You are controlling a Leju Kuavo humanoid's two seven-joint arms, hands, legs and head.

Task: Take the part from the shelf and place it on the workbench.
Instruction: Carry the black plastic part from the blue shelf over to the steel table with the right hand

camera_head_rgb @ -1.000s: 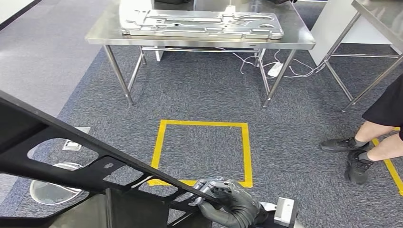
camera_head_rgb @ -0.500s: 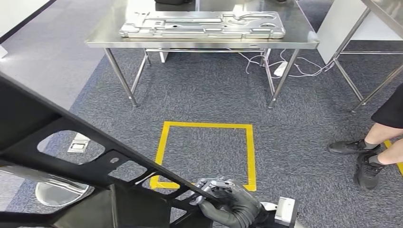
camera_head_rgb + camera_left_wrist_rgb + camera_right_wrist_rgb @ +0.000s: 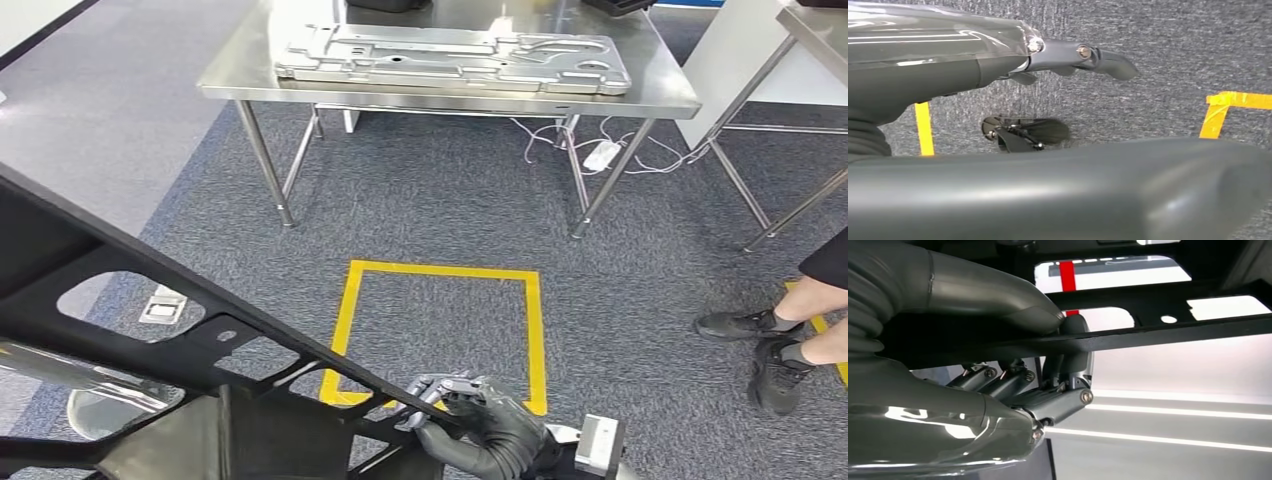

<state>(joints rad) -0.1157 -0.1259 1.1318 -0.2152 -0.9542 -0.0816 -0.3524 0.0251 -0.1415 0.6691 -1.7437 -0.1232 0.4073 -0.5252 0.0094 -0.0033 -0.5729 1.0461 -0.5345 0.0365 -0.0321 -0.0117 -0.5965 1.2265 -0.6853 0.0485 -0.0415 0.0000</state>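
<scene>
The steel table point(image 3: 240, 75) stood ahead across the carpet, beyond the yellow taped square point(image 3: 440, 330) on the floor; a large silver stamped panel point(image 3: 450, 55) already lay across most of its top, running close to the front edge and reaching toward the right corner. The task's part point(image 3: 150, 330), a big black frame with cut-out windows, was off the shelf and carried low at the robot's front, slanting across the lower left of the head view. The right hand point(image 3: 480, 425) was clamped on the part's thin edge, thumb point(image 3: 998, 295) over the top and fingers point(image 3: 1068, 360) curled under it in the right wrist view. The left hand point(image 3: 1083, 52) showed with a finger stretched out over the carpet; whether it gripped the part, could not tell. A person's legs and dark shoes point(image 3: 760, 345) stood at the right, near the walking line. Judged step: carrying the part to the table. To do it well, walk in square over the taped box, keep the frame level and the pinch firm since the edge was thin and could slip, steer wide of the person, and aim for bare steel at the table's left edge rather than atop the silver panel.
</scene>
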